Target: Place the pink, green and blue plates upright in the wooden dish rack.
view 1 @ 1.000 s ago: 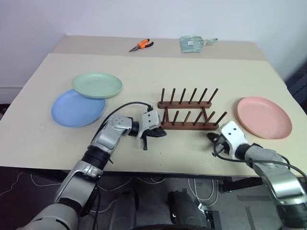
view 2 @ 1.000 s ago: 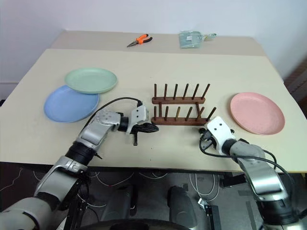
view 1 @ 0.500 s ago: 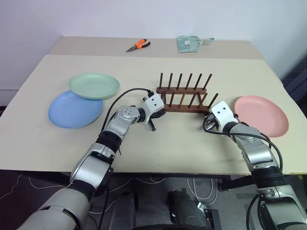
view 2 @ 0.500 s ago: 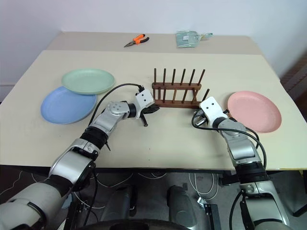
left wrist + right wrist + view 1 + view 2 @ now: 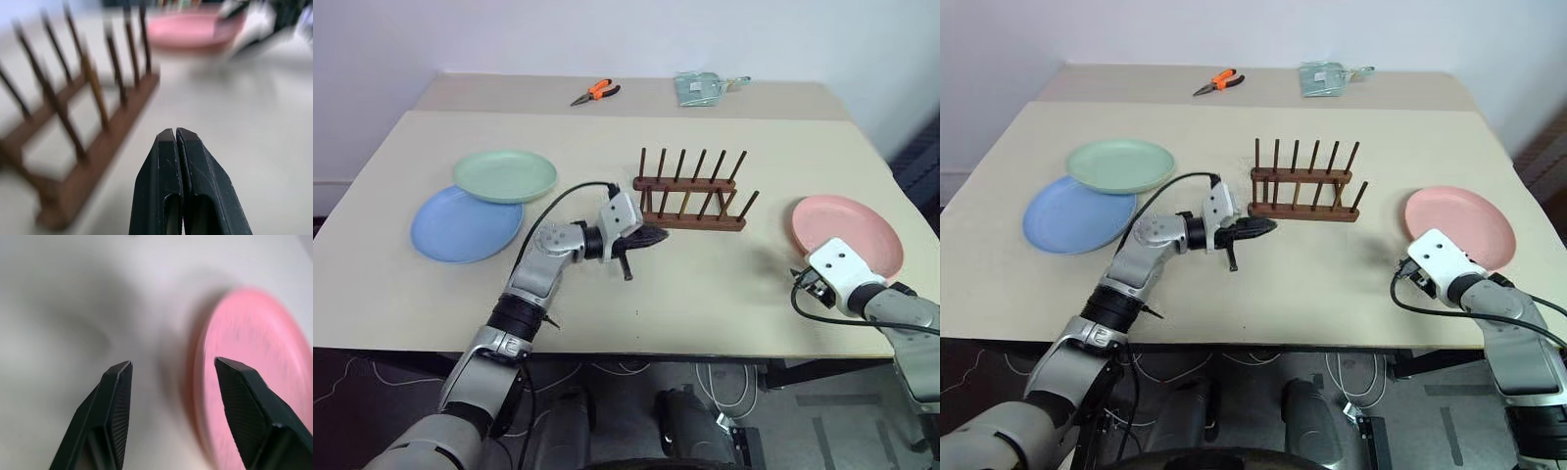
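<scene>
Three plates lay flat on the table (image 5: pixel 724 284) in the eye views: green plate (image 5: pixel 505 174) overlapping the far edge of the blue plate (image 5: pixel 467 223) at the left, pink plate (image 5: pixel 848 236) alone at the right. Between them stood the rack (image 5: pixel 690 204), empty, pegs upright. Near the far edge lay orange pliers (image 5: pixel 597 93) and a clear packet (image 5: pixel 705 86). Left gripper (image 5: pixel 656 236) hung just in front of the rack's left end, pointing right, holding nothing. Right gripper (image 5: pixel 1410 278) sat by the pink plate's near edge.

Left wrist view: fingers (image 5: pixel 166 186) pressed tight together, nothing between them; rack (image 5: pixel 73 127) close beside, pink plate (image 5: pixel 190 32) blurred beyond.

Right wrist view: fingers (image 5: pixel 115 411) spread well apart, empty, with the pink plate's (image 5: pixel 254 342) rim beyond the gap, not gripped.
</scene>
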`<control>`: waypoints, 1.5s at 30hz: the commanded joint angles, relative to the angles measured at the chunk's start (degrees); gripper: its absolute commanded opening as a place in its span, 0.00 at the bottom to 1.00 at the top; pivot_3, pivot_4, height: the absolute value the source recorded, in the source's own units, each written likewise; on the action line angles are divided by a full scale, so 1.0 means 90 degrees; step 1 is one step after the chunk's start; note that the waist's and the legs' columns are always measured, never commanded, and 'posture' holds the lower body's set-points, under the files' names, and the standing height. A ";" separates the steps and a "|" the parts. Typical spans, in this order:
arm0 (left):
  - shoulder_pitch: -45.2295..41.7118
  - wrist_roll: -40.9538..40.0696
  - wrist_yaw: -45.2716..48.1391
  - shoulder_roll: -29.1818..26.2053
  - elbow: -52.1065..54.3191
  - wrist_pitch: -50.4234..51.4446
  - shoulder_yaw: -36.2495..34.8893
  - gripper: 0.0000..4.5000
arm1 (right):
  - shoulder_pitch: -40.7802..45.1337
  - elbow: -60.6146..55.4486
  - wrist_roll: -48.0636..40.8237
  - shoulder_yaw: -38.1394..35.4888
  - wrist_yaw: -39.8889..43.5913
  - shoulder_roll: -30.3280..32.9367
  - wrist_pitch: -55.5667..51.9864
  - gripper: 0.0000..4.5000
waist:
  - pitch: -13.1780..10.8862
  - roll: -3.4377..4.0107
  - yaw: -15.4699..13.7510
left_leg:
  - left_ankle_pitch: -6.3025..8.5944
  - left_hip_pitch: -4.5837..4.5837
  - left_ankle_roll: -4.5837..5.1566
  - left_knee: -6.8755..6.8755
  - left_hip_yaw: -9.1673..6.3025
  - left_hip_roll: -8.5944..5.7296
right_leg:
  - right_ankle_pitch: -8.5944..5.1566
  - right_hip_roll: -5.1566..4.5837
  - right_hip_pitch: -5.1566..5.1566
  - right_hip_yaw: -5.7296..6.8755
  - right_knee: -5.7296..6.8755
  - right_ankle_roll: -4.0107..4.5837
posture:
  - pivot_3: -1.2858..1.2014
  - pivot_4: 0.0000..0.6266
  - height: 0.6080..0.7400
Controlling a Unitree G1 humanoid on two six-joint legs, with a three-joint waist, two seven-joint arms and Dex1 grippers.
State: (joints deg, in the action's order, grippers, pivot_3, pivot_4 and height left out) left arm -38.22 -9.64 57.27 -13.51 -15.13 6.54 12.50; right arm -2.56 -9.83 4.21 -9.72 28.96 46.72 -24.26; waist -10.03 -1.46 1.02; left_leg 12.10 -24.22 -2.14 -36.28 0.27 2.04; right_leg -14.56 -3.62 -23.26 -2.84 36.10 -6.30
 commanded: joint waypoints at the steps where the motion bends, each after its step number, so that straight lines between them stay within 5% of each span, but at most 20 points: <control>1: 0.0014 -0.0326 0.0223 -0.0100 0.0606 0.0279 -0.0045 0.00 | 0.0287 0.0616 0.0341 -0.0007 -0.0367 0.0042 0.0317 0.61 | 0.0001 0.0002 0.0009 | 0.0000 0.0006 0.0000 0.0001 0.0000 0.0000 | 0.0000 0.0001 0.0005 0.0000 0.0000 0.0000 | 0.52 0.24 0.90; 3: 0.0011 -0.0297 0.0281 -0.0144 0.0690 0.0284 0.0037 0.00 | 0.0513 0.1134 0.0499 0.0154 -0.0498 0.0028 0.0579 0.61 | 0.0002 0.0003 0.0002 | 0.0000 0.0008 0.0000 0.0002 -0.0001 0.0000 | 0.0000 0.0003 0.0005 -0.0001 0.0000 0.0000 | 0.52 0.24 0.90; 9: 0.0083 -0.0177 0.0273 -0.0267 0.0763 0.0150 0.0142 0.00 | 0.0935 0.1915 0.0686 0.0333 -0.0655 0.0017 0.1009 0.02 | 0.0001 0.0003 -0.0046 | 0.0000 0.0000 0.0000 0.0000 -0.0001 -0.0003 | 0.0000 0.0000 0.0005 -0.0001 -0.0005 -0.0002 | 0.52 0.24 0.90; 16: 0.0146 0.0157 -0.0091 -0.0588 0.0711 -0.0346 -0.0017 0.00 | 0.1114 0.0836 0.0608 -0.0068 -0.0531 0.0304 0.1569 0.02 | -0.0004 0.0019 0.0008 | 0.0000 -0.0002 0.0000 0.0002 0.0001 -0.0002 | 0.0000 0.0001 -0.0002 -0.0005 -0.0001 -0.0004 | 0.52 0.24 0.90; 23: 0.0172 -0.0002 -0.0120 -0.0976 0.0333 -0.0465 -0.0443 0.00 | 0.2937 -0.2056 -0.5459 -0.1603 0.0064 -0.1084 -0.1206 0.02 | -0.0008 0.0019 0.0091 | 0.0000 0.0004 0.0001 0.0010 -0.0047 0.0002 | 0.0017 0.0026 0.0002 0.0003 0.0008 -0.0024 | 0.52 0.24 0.90; 26: 0.0219 -0.0047 -0.0090 -0.0988 0.0321 -0.0481 -0.0435 0.00 | 0.3262 -0.1948 -0.6706 -0.1787 -0.0190 -0.1229 -0.1805 0.02 | -0.0005 -0.0001 -0.0075 | 0.0001 -0.0003 0.0002 0.0010 -0.0062 0.0003 | 0.0016 0.0020 0.0014 0.0022 -0.0003 -0.0023 | 0.52 0.24 0.90; 45: 0.0428 -0.0129 -0.0225 -0.1013 0.0664 -0.0233 -0.0438 0.00 | 0.3737 0.0383 -0.7287 -0.1693 -0.0429 -0.1704 -0.2029 0.02 | -0.0007 0.0006 -0.0020 | 0.0000 -0.0016 0.0003 0.0005 -0.0051 -0.0014 | 0.0015 0.0005 -0.0003 0.0009 0.0002 -0.0020 | 0.52 0.24 0.90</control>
State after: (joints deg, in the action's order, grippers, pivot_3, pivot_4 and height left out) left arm -33.93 -9.91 55.03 -22.39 -11.06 4.59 9.53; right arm 30.02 -6.25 -60.94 -23.89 23.67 30.82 -43.18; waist -10.10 -1.41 0.84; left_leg 12.11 -24.37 -2.12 -36.23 -0.19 1.92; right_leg -14.42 -3.57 -23.29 -2.76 36.12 -6.48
